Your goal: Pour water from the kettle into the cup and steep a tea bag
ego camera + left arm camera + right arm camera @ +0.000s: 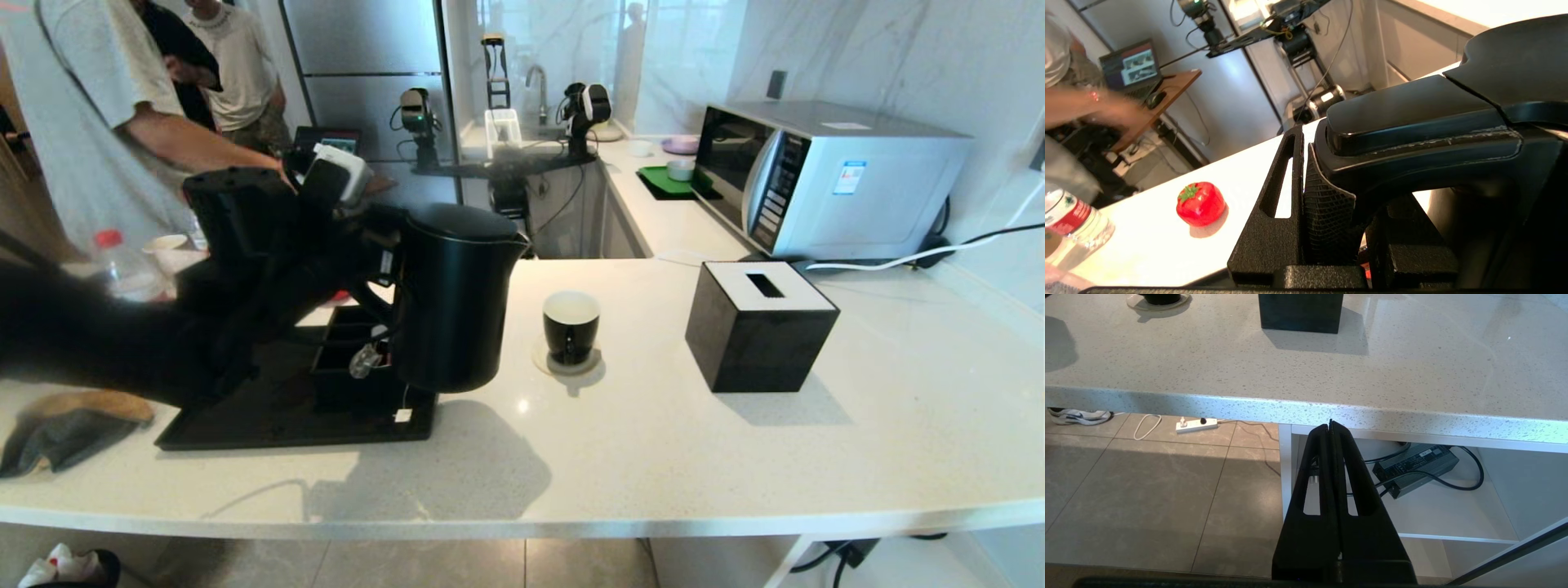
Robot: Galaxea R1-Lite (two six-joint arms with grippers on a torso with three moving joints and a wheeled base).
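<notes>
Fingers of the left gripper (371, 245) clamp the kettle (453, 298) by its loop handle, though in the head view the dark arm blurs the exact contact. Kettle hangs upright over the right end of a black tray (286, 416), its base apparently clear of the tray, spout toward the cup (571, 325). Cup stands on a pale round coaster (569, 364) on the white counter (653, 441), just right of the kettle, apart from it. Tea bag (365, 359) lies on the tray by the kettle's foot; its string runs to a small white tag (402, 415). Black tissue box (759, 325) right of the cup; microwave (824, 175) behind it.

Left wrist view: ribbed finger pad (1327, 212) pressed against the kettle handle (1421, 134), outer finger (1278, 204) beside it. Red tomato-shaped object (1200, 203) and a clear bottle (1073, 228) on the counter beyond.

Right wrist view: right gripper (1332, 428) parked in front of the counter edge, above counter height, fingers pressed together, nothing between them
</notes>
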